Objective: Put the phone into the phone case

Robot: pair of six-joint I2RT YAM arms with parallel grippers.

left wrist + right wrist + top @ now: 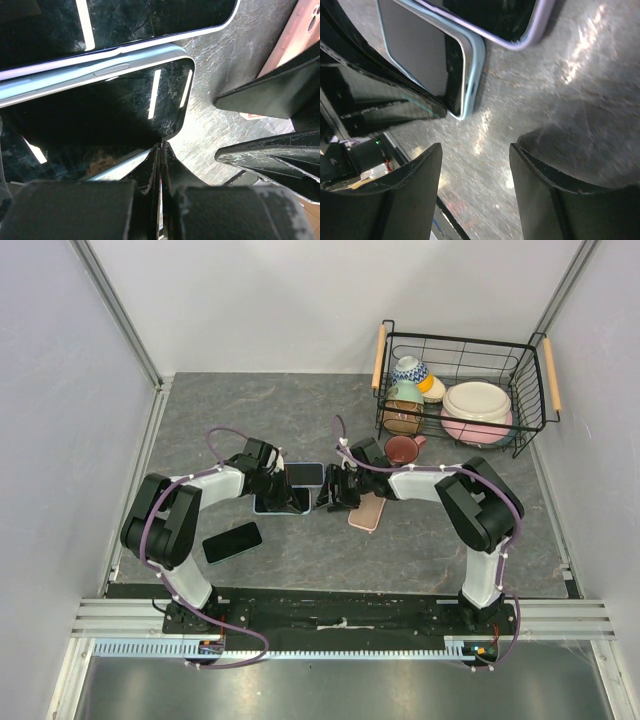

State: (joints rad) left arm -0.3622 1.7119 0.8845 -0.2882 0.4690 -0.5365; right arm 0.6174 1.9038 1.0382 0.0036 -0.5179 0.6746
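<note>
the phone point(125, 110) lay inside the light blue case point(479, 60) on the surface point(300, 410), with a lavender-cased phone point(520, 20) right against it. the left claw point(161, 147) was pinched shut, its tips at the phone's edge. the right claw point(475, 150) stood wide over bare surface, holding nothing. a pink phone point(367, 512), a black phone point(232, 541), a mug point(403, 449) and a basket point(460, 338) of dishes lay nearby.
</note>
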